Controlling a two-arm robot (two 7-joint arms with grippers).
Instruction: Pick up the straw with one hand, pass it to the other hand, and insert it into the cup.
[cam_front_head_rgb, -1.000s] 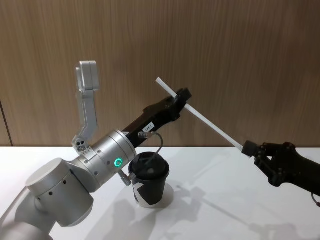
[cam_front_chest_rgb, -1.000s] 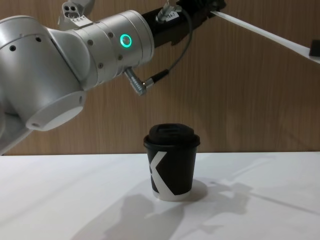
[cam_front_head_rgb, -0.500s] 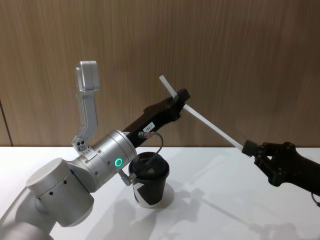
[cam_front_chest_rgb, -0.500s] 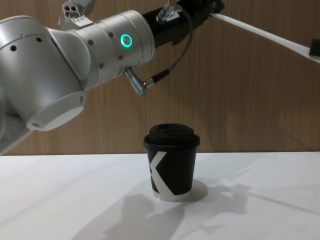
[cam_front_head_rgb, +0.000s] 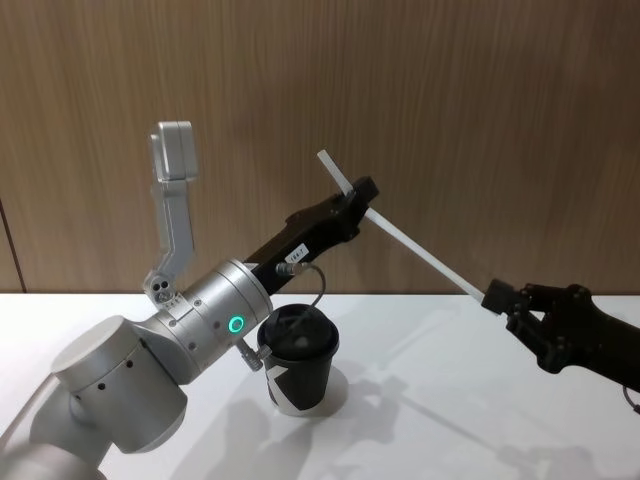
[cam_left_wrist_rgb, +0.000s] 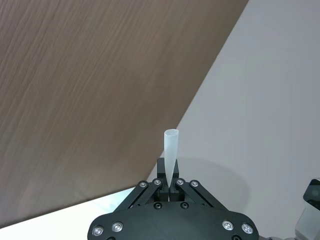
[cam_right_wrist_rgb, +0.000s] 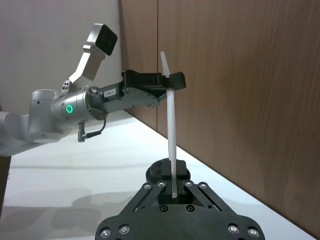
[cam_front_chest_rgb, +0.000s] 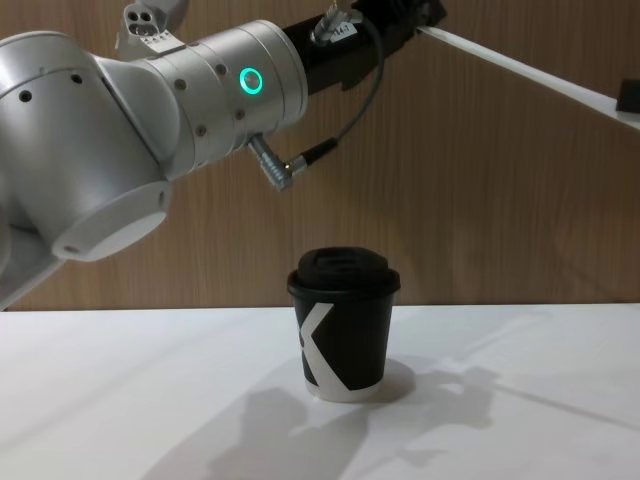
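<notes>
you've got the straw (cam_front_head_rgb: 420, 248) slung in mid-air between both arms, sloping down from the left gripper (cam_front_head_rgb: 360, 197) to the right gripper (cam_front_head_rgb: 497, 296), up above the cup (cam_front_head_rgb: 300, 380) and off to its right. the cup stands lidded on the white table (cam_front_head_rgb: 450, 420). the left gripper's fingers are pinched on the straw just below its upper tip. the right gripper's are pinched on its very bottom end. my read: you're mid-handover, both sides gripping. treat the straw as featherlight, thin-walled and slick. it's bent at the left gripper's fingers, and a hard squeeze would likely kink it. with the left's hold that high, expect the long free end to waver as you steer for the lid.
</notes>
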